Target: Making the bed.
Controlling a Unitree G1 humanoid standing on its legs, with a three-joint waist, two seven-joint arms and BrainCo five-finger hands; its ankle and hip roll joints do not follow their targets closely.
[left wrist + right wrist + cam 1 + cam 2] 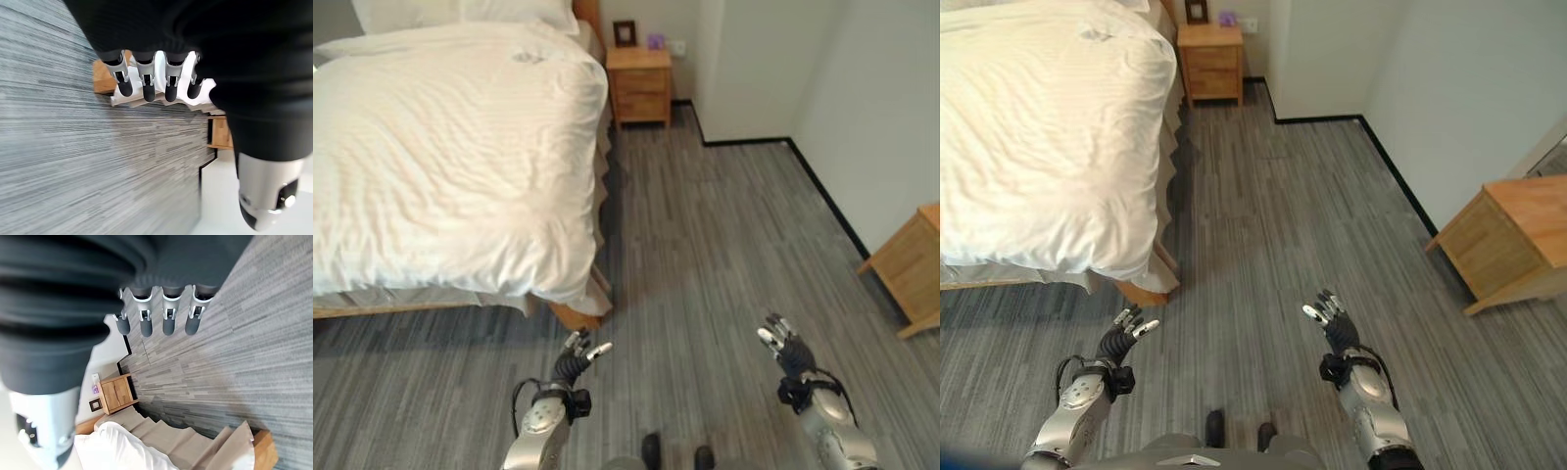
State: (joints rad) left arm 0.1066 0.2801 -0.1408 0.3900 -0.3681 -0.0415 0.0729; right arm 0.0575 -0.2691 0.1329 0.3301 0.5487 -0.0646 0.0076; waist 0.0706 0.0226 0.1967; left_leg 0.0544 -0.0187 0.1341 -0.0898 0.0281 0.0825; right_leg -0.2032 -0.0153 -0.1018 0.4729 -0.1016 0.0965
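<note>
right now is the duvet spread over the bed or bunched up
Spread. The white duvet lies flat across the bed, its edge hanging over the near corner and side. Both hands, left and right, are open over the floor.

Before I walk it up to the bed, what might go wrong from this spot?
The white duvet hangs over the wooden bed frame corner, which sits just ahead of the left hand; stepping in, that hand could clip it. Both hands are open and empty over the grey floor, and the right hand is well off to the bed's side, so a two-handed grab may first need a sidestep.
</note>
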